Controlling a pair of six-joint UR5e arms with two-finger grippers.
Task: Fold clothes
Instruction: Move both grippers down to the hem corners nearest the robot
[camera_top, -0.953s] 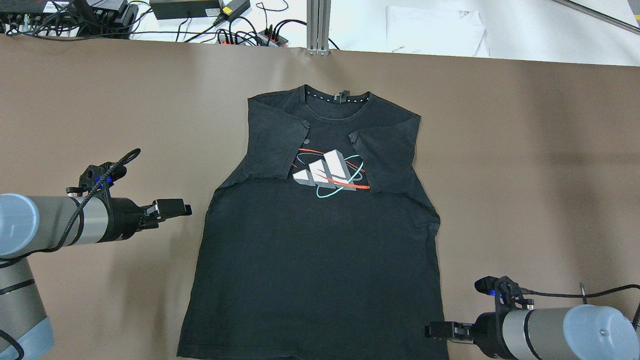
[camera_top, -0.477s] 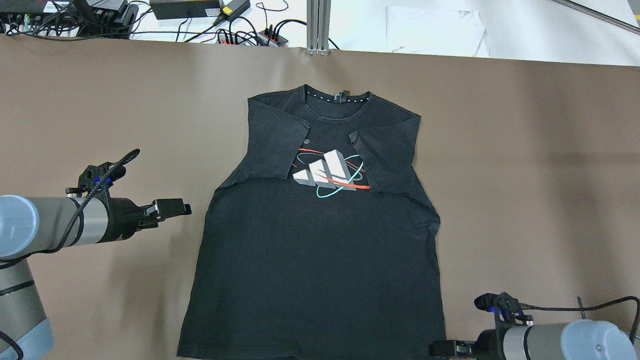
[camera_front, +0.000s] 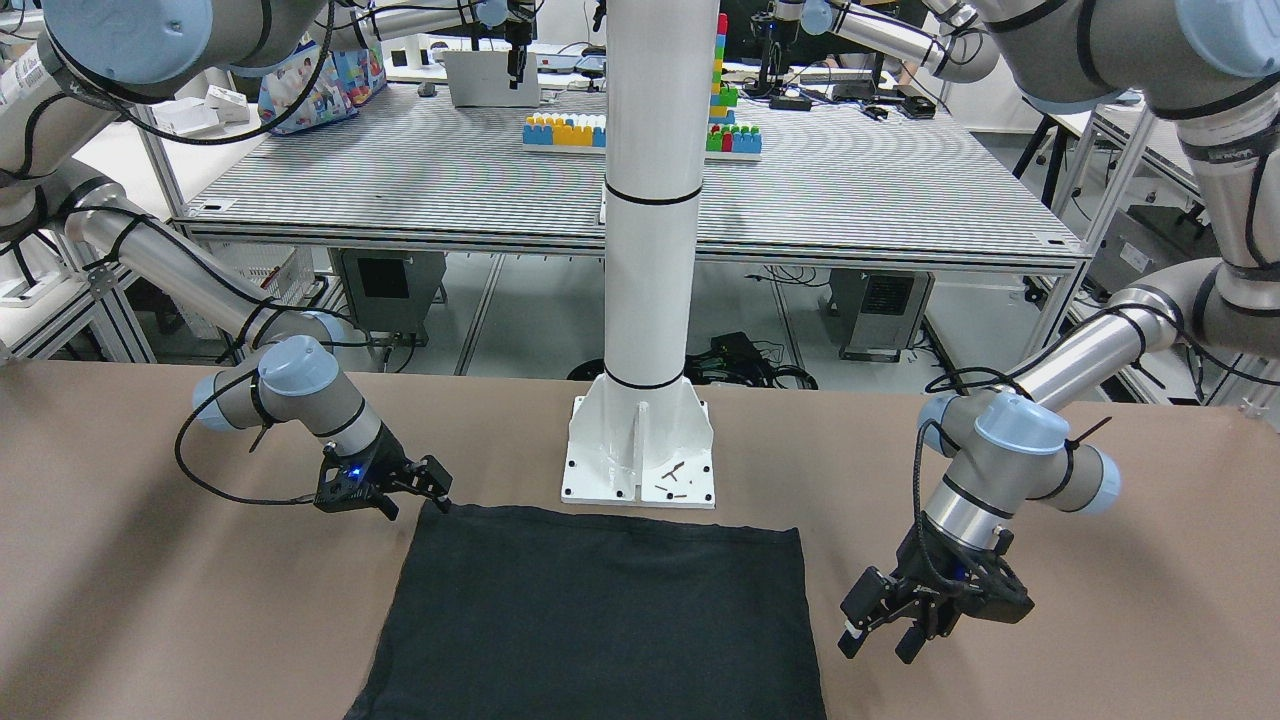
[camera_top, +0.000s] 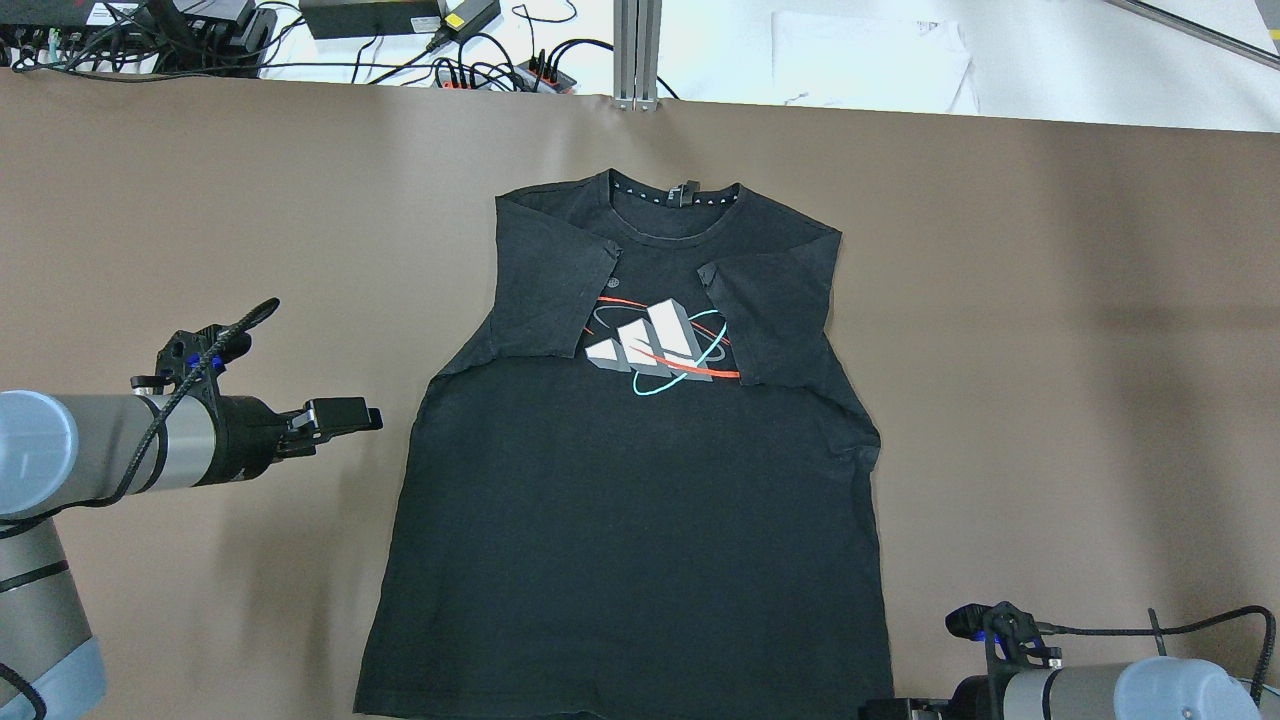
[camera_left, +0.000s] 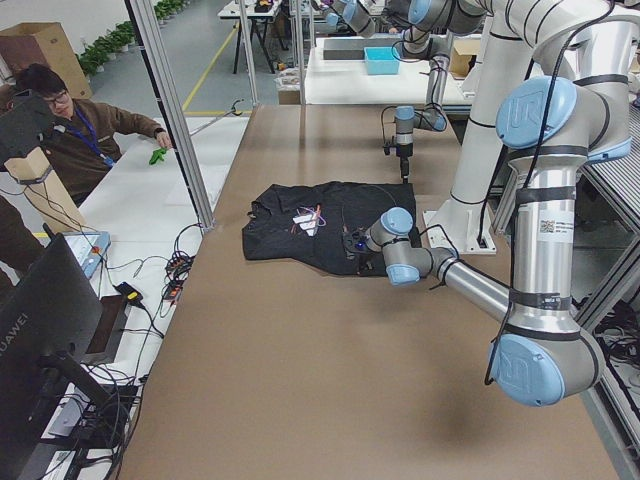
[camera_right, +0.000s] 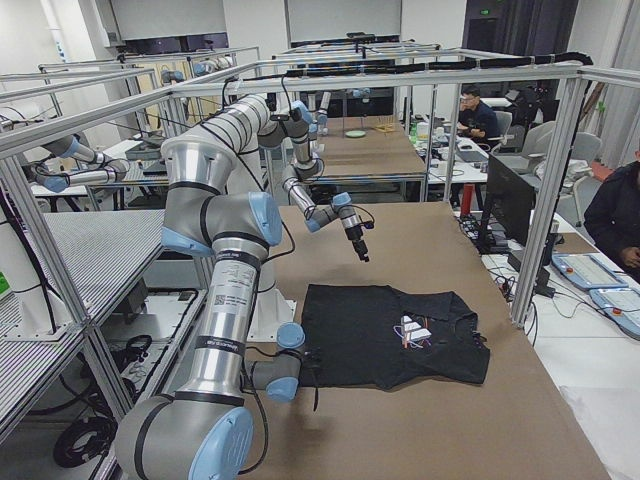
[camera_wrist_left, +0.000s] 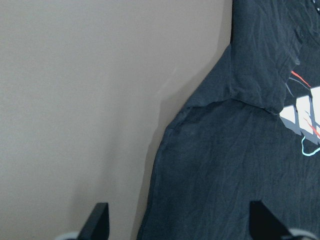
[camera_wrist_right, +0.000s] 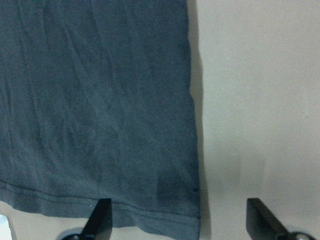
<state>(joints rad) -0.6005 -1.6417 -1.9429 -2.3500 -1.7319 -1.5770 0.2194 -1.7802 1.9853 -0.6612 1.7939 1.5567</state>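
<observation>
The clothes are one black T-shirt (camera_top: 630, 520) lying flat on the brown table, both sleeves folded in over a white three-bar logo (camera_top: 655, 345). My left gripper (camera_top: 345, 415) hovers open beside the shirt's left side edge; in the left wrist view that edge (camera_wrist_left: 165, 150) runs between its fingers (camera_wrist_left: 100, 220). My right gripper (camera_front: 430, 490) is open at the shirt's near right hem corner (camera_wrist_right: 185, 220) and nearly out of the overhead view. Neither gripper holds anything.
The white robot pedestal (camera_front: 640, 470) stands just behind the shirt's hem. Cables and power strips (camera_top: 480, 70), an aluminium post (camera_top: 637, 50) and a white sheet (camera_top: 870, 60) lie beyond the table's far edge. A person (camera_left: 70, 120) sits past that end.
My right gripper has slid along the shirt's right edge toward the robot, down to the hem corner and almost out of the overhead view. The left gripper and the shirt have stayed put.
</observation>
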